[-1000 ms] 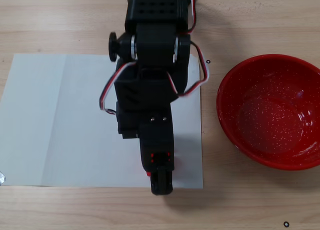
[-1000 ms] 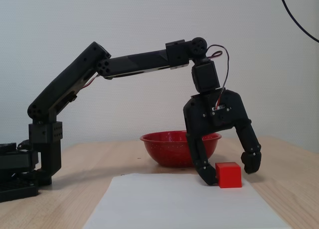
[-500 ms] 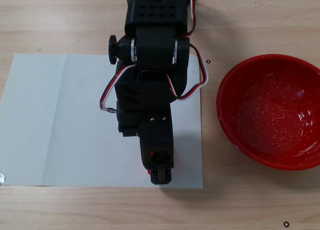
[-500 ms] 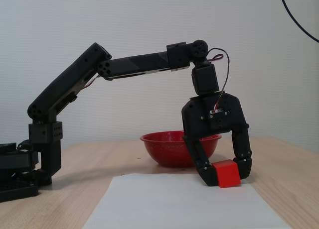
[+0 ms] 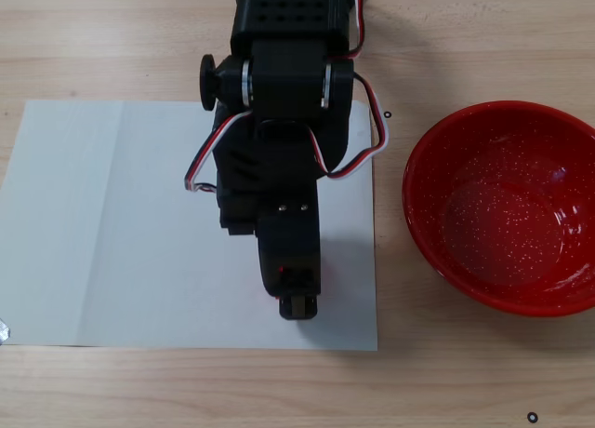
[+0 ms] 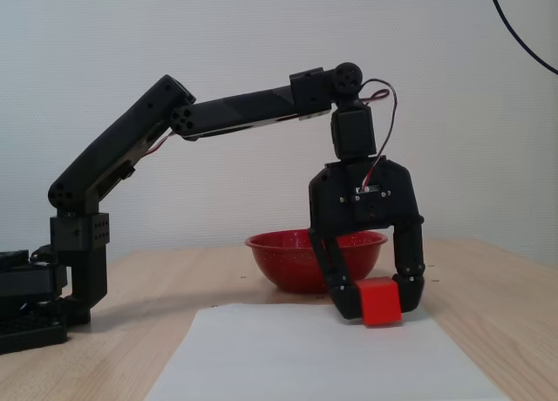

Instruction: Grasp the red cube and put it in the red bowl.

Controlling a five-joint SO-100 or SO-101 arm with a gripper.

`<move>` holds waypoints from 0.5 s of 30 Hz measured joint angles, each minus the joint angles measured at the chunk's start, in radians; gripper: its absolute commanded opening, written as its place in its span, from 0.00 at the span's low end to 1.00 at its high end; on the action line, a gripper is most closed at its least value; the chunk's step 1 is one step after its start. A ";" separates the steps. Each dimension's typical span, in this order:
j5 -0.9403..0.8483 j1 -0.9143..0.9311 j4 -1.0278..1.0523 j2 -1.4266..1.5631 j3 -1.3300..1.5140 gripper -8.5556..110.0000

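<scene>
My tool (image 6: 377, 298) is clenched on the red cube (image 6: 380, 301), which sits between my fingertips, just above the white paper (image 6: 323, 357) or barely touching it; I cannot tell which. The red bowl (image 6: 301, 257) lies beyond my tool in the side view, and to its right from above (image 5: 507, 205). The cube looks tilted, so it could twist out during the lift. Carrying low, I might clip the bowl's rim.

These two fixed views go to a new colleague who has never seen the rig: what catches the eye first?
The black pincer shut on a small bright red plastic cube, just above the white paper sheet. Behind it in the side view, and right of the paper from above, sits the large glossy red speckled bowl, empty.
</scene>
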 measured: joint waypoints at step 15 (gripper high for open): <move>0.000 0.000 0.083 0.288 0.078 0.07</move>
